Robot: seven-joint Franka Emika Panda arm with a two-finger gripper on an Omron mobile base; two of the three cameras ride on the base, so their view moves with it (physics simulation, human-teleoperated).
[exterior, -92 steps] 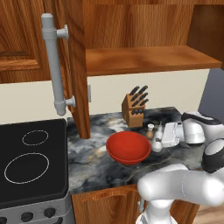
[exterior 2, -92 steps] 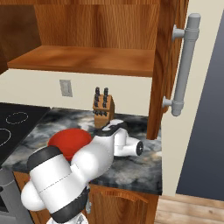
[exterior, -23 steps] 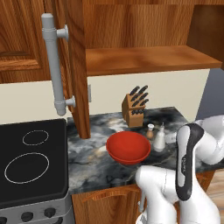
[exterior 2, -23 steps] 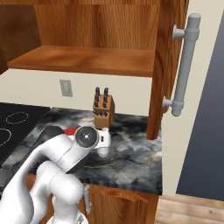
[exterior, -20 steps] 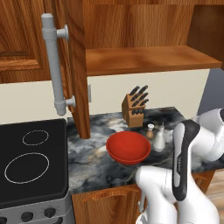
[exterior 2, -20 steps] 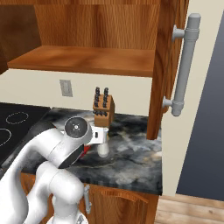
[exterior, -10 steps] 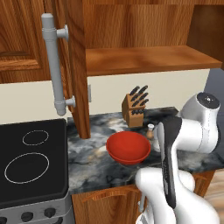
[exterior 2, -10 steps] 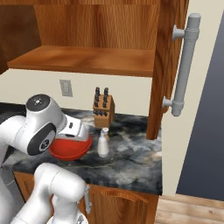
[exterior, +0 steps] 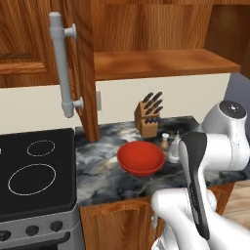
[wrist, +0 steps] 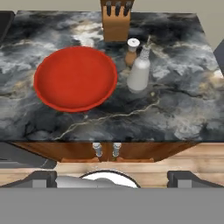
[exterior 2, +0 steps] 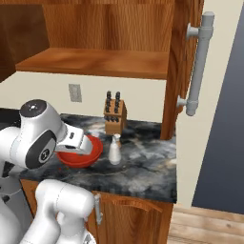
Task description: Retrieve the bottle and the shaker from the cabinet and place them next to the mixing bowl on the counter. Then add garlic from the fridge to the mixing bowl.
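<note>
The red mixing bowl (wrist: 75,78) (exterior: 140,157) (exterior 2: 88,152) sits on the dark marble counter (wrist: 175,113). To its right stand the pale grey bottle (wrist: 140,72) (exterior 2: 114,149) (exterior: 174,152) and, just behind it, the small white-capped shaker (wrist: 131,51) (exterior: 165,140), both upright. My gripper (wrist: 113,178) is open with nothing between its tips. It is drawn back above the counter's front edge, well apart from all three. The open cabinet (exterior: 161,63) (exterior 2: 95,62) shows a bare shelf. Garlic and fridge are out of view.
A wooden knife block (exterior: 149,117) (exterior 2: 115,117) (wrist: 116,19) stands at the back wall behind the bowl. The cabinet doors (exterior: 73,73) (exterior 2: 183,62) hang open with long grey handles. A black stove (exterior: 34,171) lies left of the counter. My arm crosses the counter's right side in the left base view.
My arm has swung up and back from the counter, folding over the base. Bowl, bottle and shaker have stayed where they were.
</note>
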